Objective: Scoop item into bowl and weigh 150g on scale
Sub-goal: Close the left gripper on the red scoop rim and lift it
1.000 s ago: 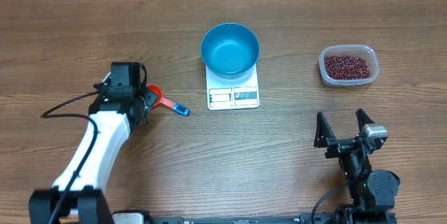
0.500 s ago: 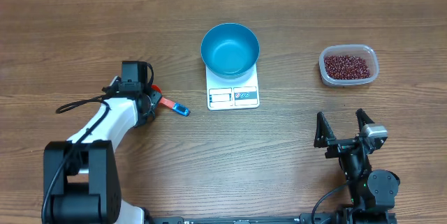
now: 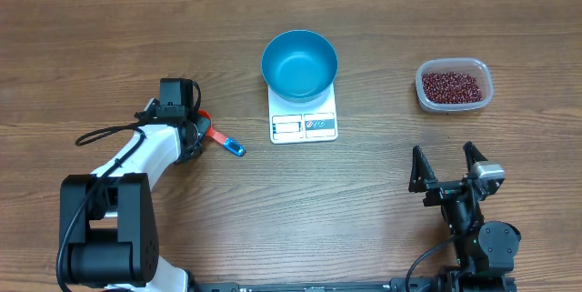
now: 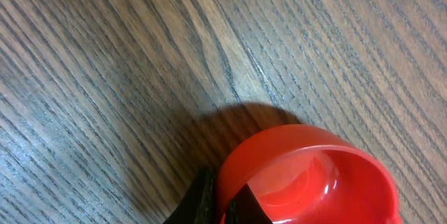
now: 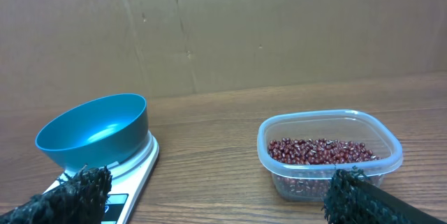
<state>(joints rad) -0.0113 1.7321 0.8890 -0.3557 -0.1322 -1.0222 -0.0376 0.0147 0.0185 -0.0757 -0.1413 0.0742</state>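
Grips the scoop [image 4: 307, 175] in the left pincer [image 3: 193, 126], shut tight on the wall of its red cup, down on the desk [image 3: 91, 37] left of the scale [image 3: 304, 125], with the blue handle [image 3: 234, 146] poking free toward the scale. Judged light, stiff plastic, smooth and probably slick under the pads, so apt to twist in a pinch on so thin a rim; perhaps better taken by the handle, to keep the cup clear for digging. Empty inside, judging by the wrist view. Keeps the right pincer [image 3: 446, 166] gaping wide, holding nothing, raised near the front edge, facing the tub [image 3: 454, 85] but apart from it. Over in that clear tub at far right: the beans [image 5: 318, 151], a shallow layer across the bottom, with no spill nearby. Expect loose, tiny, hard grains, light singly, quick to roll and pour, prone to bounce off a tilted scoop; best carried level and tipped slowly. Finds the bowl [image 3: 300, 65] sitting on the scale, overhanging its back part, display and buttons showing in front; bare blue inside, not a bean in it. Puts the weighing wholly ahead, by that look. Likely a light bowl, easily nudged off the platform, so worth pouring from above without touching.
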